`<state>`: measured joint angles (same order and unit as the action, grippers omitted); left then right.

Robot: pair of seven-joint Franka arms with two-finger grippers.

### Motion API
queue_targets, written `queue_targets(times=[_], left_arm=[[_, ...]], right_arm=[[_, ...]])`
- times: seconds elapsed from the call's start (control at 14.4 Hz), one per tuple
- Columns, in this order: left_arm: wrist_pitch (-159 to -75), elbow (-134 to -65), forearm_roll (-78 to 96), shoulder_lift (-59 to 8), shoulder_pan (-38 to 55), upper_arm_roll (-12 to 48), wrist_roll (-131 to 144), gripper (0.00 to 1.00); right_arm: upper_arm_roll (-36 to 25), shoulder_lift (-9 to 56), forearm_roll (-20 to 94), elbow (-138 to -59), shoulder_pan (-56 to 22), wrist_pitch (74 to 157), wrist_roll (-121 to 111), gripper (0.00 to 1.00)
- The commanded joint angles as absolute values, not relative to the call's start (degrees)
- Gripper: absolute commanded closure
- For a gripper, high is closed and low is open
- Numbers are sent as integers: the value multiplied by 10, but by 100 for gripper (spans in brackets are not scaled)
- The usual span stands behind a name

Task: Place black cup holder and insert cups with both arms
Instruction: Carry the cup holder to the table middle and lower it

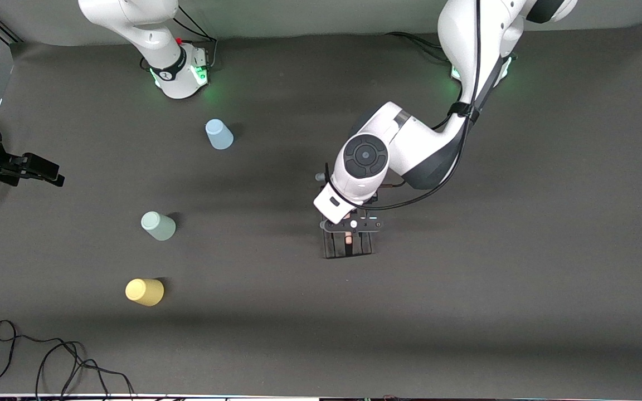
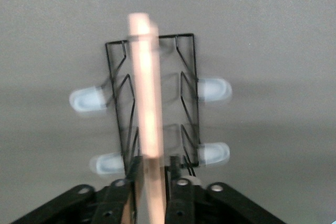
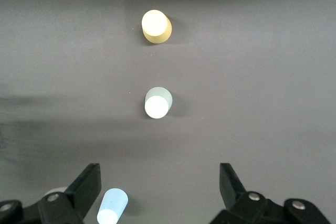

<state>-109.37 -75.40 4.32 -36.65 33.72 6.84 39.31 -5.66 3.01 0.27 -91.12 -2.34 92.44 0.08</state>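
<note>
While my left pincer (image 1: 349, 236) sits low over the black cup holder (image 1: 348, 246) mid-table, its fingers (image 2: 181, 195) flank the wooden bar handle (image 2: 145, 93); can't tell if they grip or have let go. Bare table (image 1: 521, 278) lies all round the holder toward my left arm's end. My right pincer (image 3: 160, 195) hangs wide open, unladen, at the right arm's end, waiting. Blue cup (image 1: 219, 134), green cup (image 1: 158, 225), yellow cup (image 1: 145, 292) stand well apart in a loose line, yellow nearest the front camera. Black cable (image 1: 48, 362) curls by the front edge.
</note>
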Motion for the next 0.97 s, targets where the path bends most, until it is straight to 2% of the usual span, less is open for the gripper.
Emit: queue_targets(times=[0.0,0.28,0.42,0.49,0.56,0.77,0.91], left_arm=[[-1087,-732,48,-374,347,59,400,68],[-1073,-727,48,-369,342,58,398,68],[-1026,-706,49,-360,327,54,396,61],[-994,-688,49,-355,312,54,396,52],[-964,-673,48,-352,299,54,390,49],[-885,-665,48,-301,250,55,327,47],[-825,-669,40,-259,217,53,295,46]], right_arm=[[-60,32,14,-906,-24,932,7,0],[-59,33,14,-911,-25,930,-3,0],[-60,25,14,-925,-25,932,-9,0],[-60,13,13,-944,-28,939,-17,0],[-59,-8,13,-973,-30,956,-26,0],[-59,-81,13,-1075,-32,992,-40,0],[-59,-103,11,-1132,-38,1024,-49,0]])
